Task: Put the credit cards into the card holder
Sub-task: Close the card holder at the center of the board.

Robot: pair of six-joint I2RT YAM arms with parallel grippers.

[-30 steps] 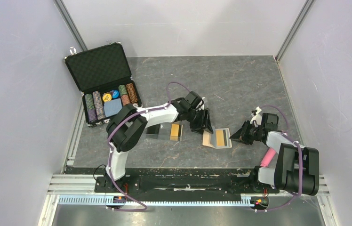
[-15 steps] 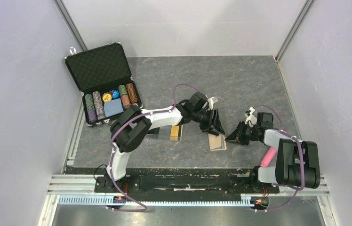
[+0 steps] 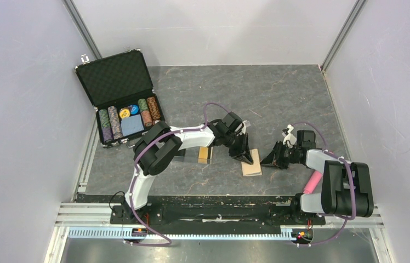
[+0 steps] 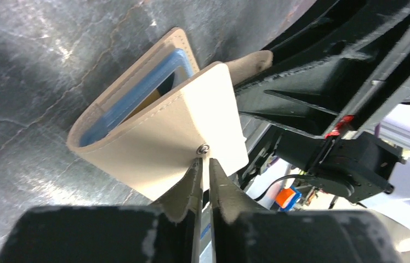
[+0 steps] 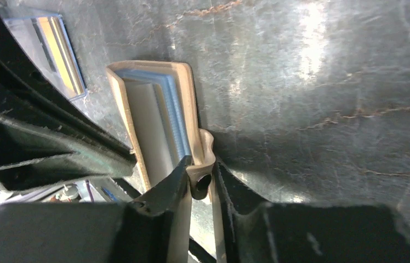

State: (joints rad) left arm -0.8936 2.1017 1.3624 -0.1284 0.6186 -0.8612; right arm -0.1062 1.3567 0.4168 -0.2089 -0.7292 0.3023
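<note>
The tan card holder lies mid-table, folded almost closed, its blue lining showing in the gap. A gold-orange sliver shows inside it. My left gripper has its jaws nearly together, tips against the upper flap beside the snap stud, with nothing between them. My right gripper is shut on the wallet's snap tab at its right edge. One gold-orange credit card with a dark stripe lies on the table left of the wallet; the same credit card shows in the right wrist view.
A clear plastic sleeve lies under and beside the loose card. An open black foam-lined case with rows of poker chips stands at the back left. A pink cylinder hangs by the right arm. Walls close in on three sides.
The left gripper swept right and down, folding the wallet's flap over the card that lay open in it, and its jaws narrowed. The right gripper shifted slightly left, keeping the tab.
</note>
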